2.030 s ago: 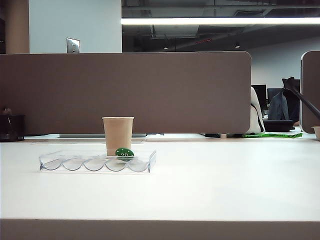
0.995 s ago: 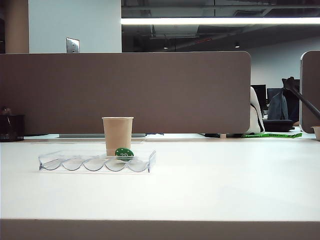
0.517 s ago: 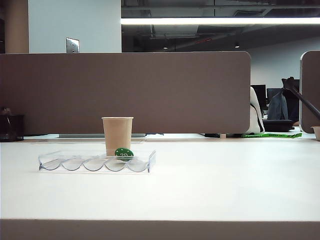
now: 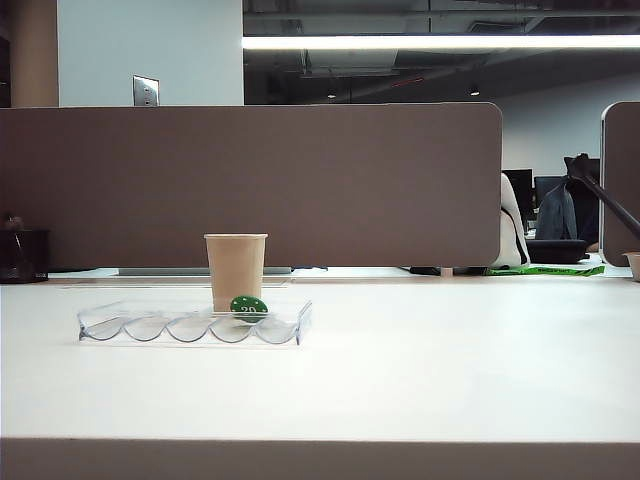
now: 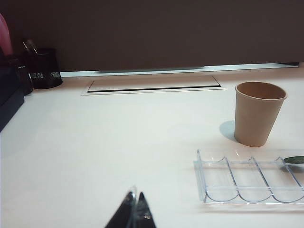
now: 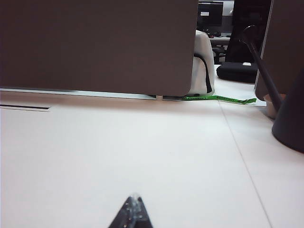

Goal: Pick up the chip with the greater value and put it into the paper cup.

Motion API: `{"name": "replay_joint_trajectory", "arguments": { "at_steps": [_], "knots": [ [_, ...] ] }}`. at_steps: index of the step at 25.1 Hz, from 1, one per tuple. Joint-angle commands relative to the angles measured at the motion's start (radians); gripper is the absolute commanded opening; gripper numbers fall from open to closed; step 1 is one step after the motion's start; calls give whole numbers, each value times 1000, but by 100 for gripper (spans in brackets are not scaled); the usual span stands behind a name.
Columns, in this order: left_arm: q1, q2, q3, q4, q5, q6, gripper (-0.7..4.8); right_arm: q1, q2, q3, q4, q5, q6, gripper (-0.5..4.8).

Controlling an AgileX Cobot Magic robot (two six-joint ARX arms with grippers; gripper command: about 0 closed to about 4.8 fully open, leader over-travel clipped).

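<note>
The paper cup (image 4: 236, 270) stands upright on the white table, just behind a clear plastic chip tray (image 4: 150, 325). A green chip marked "20" (image 4: 248, 307) leans in the tray's right part, in front of the cup. The chip with the greater value is out of view in every frame. In the left wrist view the cup (image 5: 259, 114), the tray (image 5: 213, 183) and the green chip (image 5: 294, 160) lie well away from my left gripper (image 5: 135, 194), which is shut and empty. My right gripper (image 6: 135, 197) is shut over bare table. Neither arm shows in the exterior view.
A brown partition (image 4: 250, 185) closes off the back of the table. A black mesh pen holder (image 5: 43, 69) and a flat cable hatch (image 5: 154, 84) sit near it. A dark stand (image 6: 289, 118) and a green strip (image 6: 218, 99) are at the far right.
</note>
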Motion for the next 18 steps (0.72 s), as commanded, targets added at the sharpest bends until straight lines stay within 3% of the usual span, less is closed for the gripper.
{"name": "replay_joint_trajectory", "arguments": {
  "at_steps": [1, 4, 7, 11, 18],
  "knots": [
    [1, 1, 3, 13, -1, 0, -5, 1, 0, -1, 37, -2, -4, -6],
    [1, 1, 3, 12, 1, -7, -5, 1, 0, -1, 27, -2, -4, -6],
    [1, 1, 3, 21, 0, -95, -5, 1, 0, -1, 29, -4, -4, -6],
    [2, 1, 3, 72, 0, -34, -5, 2, 0, -1, 30, -21, -4, -6],
    [2, 1, 3, 79, 0, -32, -5, 2, 0, -1, 33, -19, -3, -6]
  ]
}}
